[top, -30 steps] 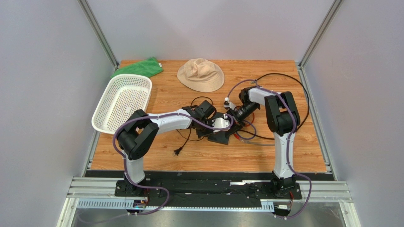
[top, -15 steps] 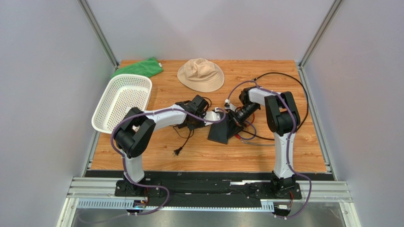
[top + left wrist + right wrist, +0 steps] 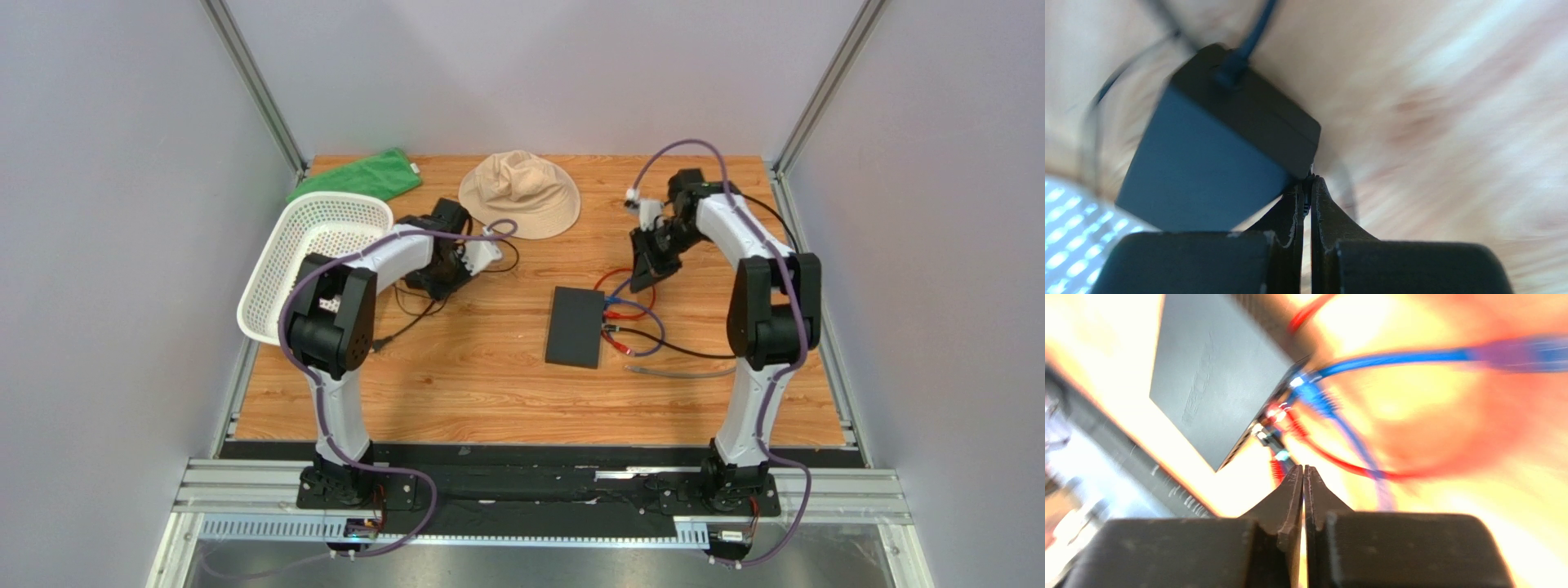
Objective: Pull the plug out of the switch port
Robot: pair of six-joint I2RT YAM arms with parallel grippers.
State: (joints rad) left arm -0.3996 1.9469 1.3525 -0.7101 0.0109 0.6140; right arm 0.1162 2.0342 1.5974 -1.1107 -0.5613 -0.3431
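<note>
The switch (image 3: 577, 327) lies flat mid-table, a thin black box. Red and blue cables (image 3: 628, 328) run into the ports on its right edge; in the right wrist view their plugs (image 3: 1290, 395) sit at the switch (image 3: 1211, 367) edge. My right gripper (image 3: 640, 272) hangs shut behind the switch, its fingers (image 3: 1290, 490) together with nothing between. My left gripper (image 3: 449, 270) is far left by the basket, shut (image 3: 1308, 184) on a thin dark cord at the corner of the black adapter brick (image 3: 1223, 153). Any plug on that cord is hidden.
A white mesh basket (image 3: 313, 263) stands at the left edge, a green cloth (image 3: 356, 175) and a beige hat (image 3: 520, 192) at the back. The adapter's mains cord trails to a plug (image 3: 375, 347) on the wood. A black cable (image 3: 687, 355) runs right from the switch.
The switch, tipped up half a second ago, now lies flat. My left arm swung back-left, taking the adapter brick along. My right arm pulled up and back, away from the switch.
</note>
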